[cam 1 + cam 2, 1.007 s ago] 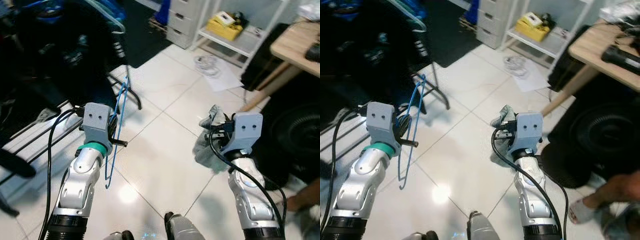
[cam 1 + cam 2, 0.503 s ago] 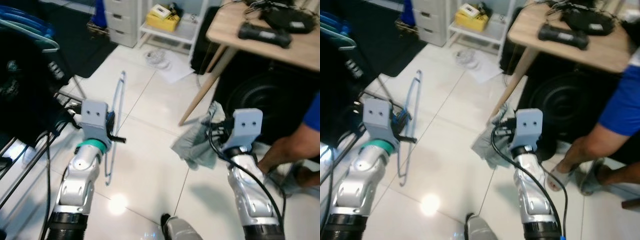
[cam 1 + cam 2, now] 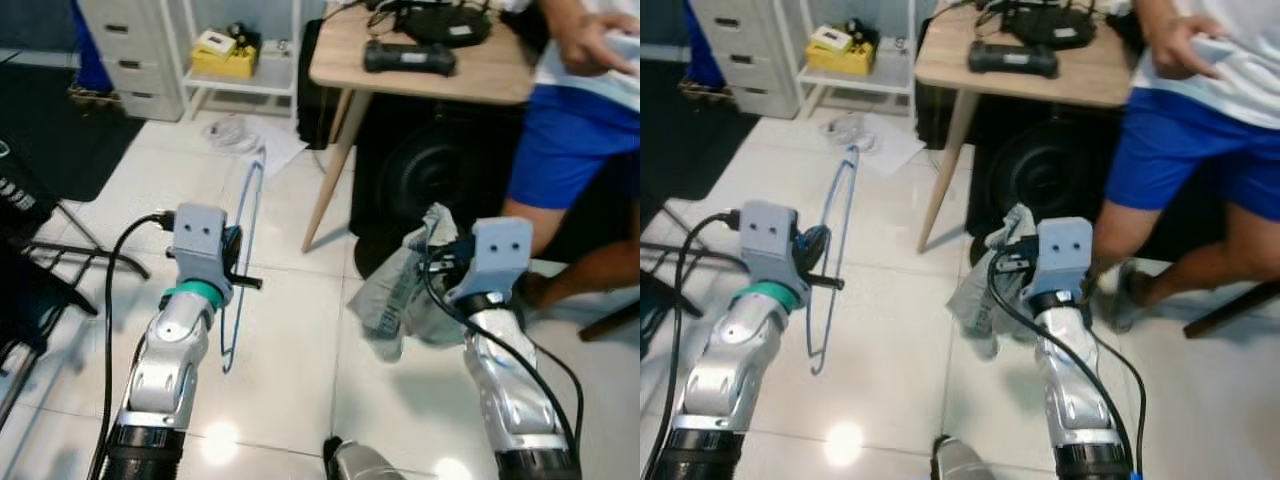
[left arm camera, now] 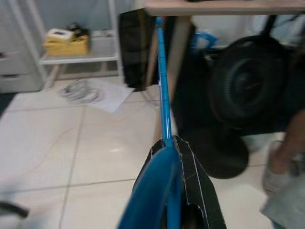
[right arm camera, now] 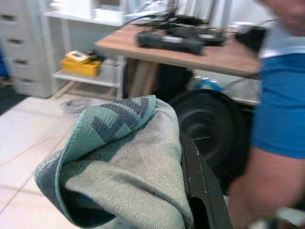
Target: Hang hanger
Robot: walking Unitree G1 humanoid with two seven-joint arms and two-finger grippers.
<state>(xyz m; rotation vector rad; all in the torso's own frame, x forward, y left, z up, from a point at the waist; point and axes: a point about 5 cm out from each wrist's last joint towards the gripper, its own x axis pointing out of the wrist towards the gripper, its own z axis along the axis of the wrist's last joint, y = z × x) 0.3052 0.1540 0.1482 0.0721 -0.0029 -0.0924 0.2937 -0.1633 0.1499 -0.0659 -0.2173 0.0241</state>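
Note:
A thin blue wire hanger [image 3: 244,262] stands upright in the air above the tiled floor, with my left gripper [image 3: 236,268] shut on it near its middle. In the left wrist view the blue hanger [image 4: 163,105] runs straight out from between the black fingers [image 4: 193,177]. My right gripper [image 3: 440,262] is shut on a grey-green patterned cloth [image 3: 400,295] that droops below it. The right wrist view has the cloth [image 5: 119,164] bunched over one black finger [image 5: 200,186].
A wooden table [image 3: 440,75] with black devices stands ahead, a black round object [image 3: 430,185] under it. A person in blue shorts [image 3: 575,130] stands at the right. A white shelf [image 3: 235,80] with a yellow box and white drawers [image 3: 125,45] are at the far left. Black rack legs [image 3: 60,255] lie at left.
The camera has swung right: the dark clothes rack has slid out at the left, while the table and the person now fill the front. Both grippers keep their holds.

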